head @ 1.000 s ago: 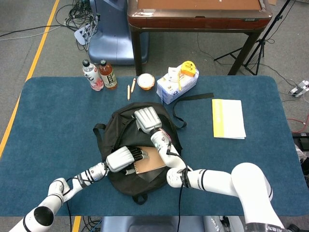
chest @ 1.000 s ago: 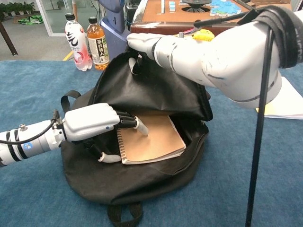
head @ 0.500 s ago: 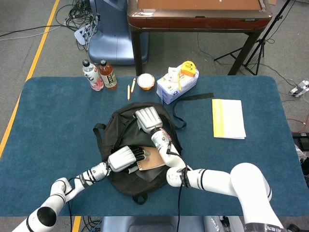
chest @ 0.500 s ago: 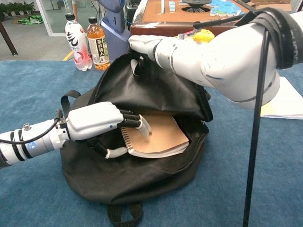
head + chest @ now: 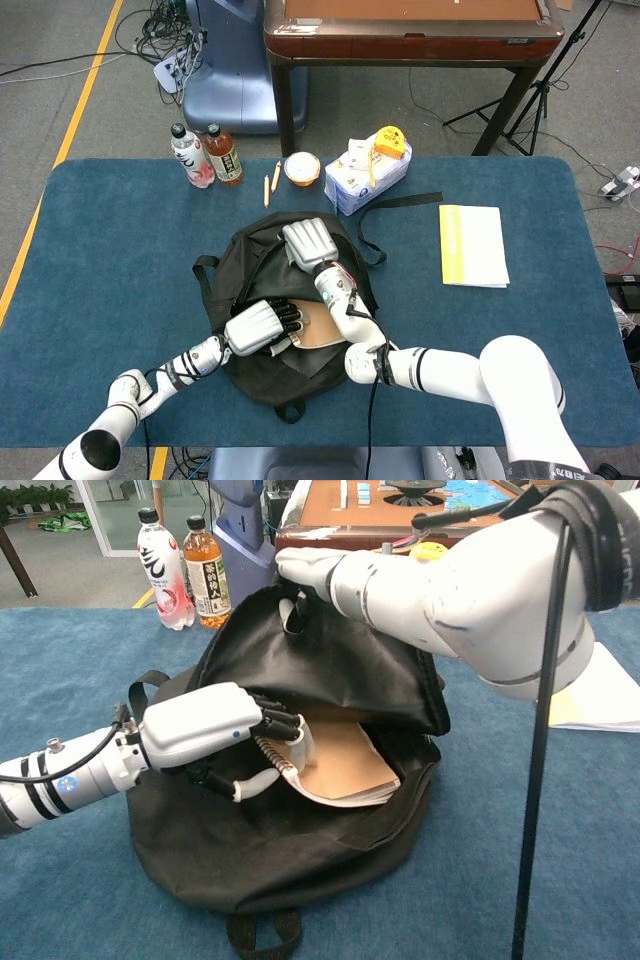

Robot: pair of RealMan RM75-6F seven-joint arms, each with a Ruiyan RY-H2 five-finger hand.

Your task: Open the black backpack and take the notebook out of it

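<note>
Backpack (image 5: 270, 300) sits mid-table (image 5: 100, 260), toward the near edge, mouth open. Inside the opening lies the notebook (image 5: 345, 765), its spiral edge tilted up off the bag's floor. Left hand (image 5: 205, 742) is at that spiral edge, fingers (image 5: 285, 730) over it and thumb under. Right hand (image 5: 307, 243) is up on the bag's far top, holding the flap raised above the notebook. Behind the bag, at the far edge: two bottles (image 5: 205, 155) on the left, then a bowl (image 5: 302, 169), then a box (image 5: 365, 178) further right. Well off to the right lies a booklet (image 5: 472, 245), flat on the table.
</note>
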